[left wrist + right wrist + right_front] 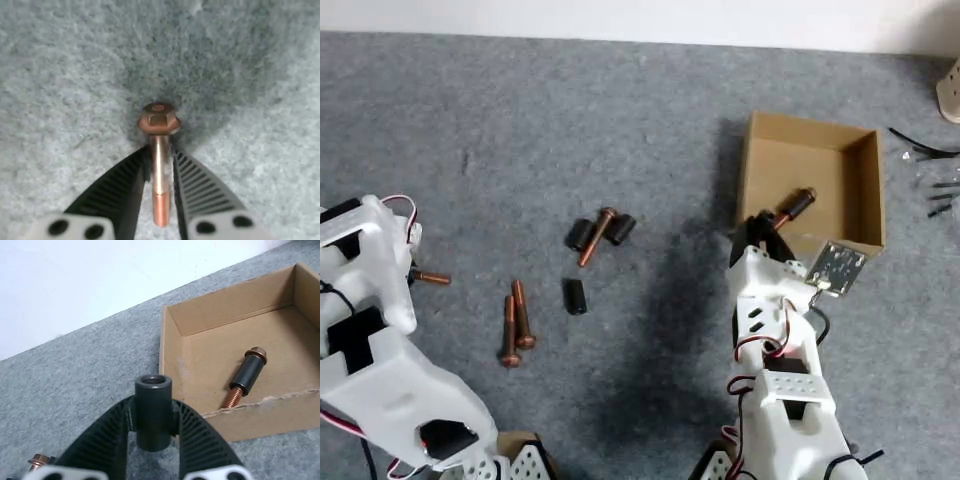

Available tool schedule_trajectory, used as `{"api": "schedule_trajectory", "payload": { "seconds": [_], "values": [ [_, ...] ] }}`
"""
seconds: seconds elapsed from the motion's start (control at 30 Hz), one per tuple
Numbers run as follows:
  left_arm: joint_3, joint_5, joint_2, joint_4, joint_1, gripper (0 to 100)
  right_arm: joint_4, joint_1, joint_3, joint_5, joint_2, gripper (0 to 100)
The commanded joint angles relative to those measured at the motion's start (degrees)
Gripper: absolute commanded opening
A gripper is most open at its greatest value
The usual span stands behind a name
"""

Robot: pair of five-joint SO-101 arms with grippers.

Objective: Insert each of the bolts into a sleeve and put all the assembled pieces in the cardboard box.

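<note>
Grey felt surface (650, 110), white wall (620, 15) along the far edge; at the left, left gripper (159, 155) pinches a copper hex-flange bolt (159, 122) by its shank, the gripper hidden under the arm from above so only the bolt's end pokes out. Next: two loose copper bolts (523, 315) side by side, a third bolt (597, 237) between two short black sleeves (581, 235), one more black sleeve (576, 296) lying apart, then right gripper (153, 407) clamped on a fourth sleeve (153, 430) just beside the open cardboard box (225, 305), which holds one sleeved bolt (247, 375). Far right: small dark bits (940, 190), unidentifiable, and a pale object (950, 92) cut off by the frame.
</note>
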State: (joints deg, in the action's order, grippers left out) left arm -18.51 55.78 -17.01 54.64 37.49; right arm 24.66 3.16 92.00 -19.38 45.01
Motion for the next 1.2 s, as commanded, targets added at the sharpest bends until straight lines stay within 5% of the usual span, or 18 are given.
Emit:
{"api": "schedule_trajectory", "payload": {
  "seconds": [0.0, 0.3, 0.6, 0.83, 1.17],
  "values": [
    [2.2, 0.2, -2.4, -2.5, -0.7, 0, 1.5, 0.0, -0.4, -0.4, 0.1, 0.5],
    [13.2, -13.2, 8.3, -2.5, -8.6, 0, 1.5, 0.0, -0.4, -0.4, 0.1, 0.5],
    [10.7, -22.3, 36.0, -2.4, -19.2, 0, 1.5, 0.3, -0.3, -0.4, 0.1, 0.5],
    [-6.5, -26.5, 67.4, -2.4, -23.7, 0, 2.9, 0.2, 1.3, -0.4, 0.7, 0.5],
    [-38.7, -25.5, 109.8, -2.8, -29.5, 1, 20.4, 0.5, 8.7, -0.4, 0.7, 0.5]
  ]
}}
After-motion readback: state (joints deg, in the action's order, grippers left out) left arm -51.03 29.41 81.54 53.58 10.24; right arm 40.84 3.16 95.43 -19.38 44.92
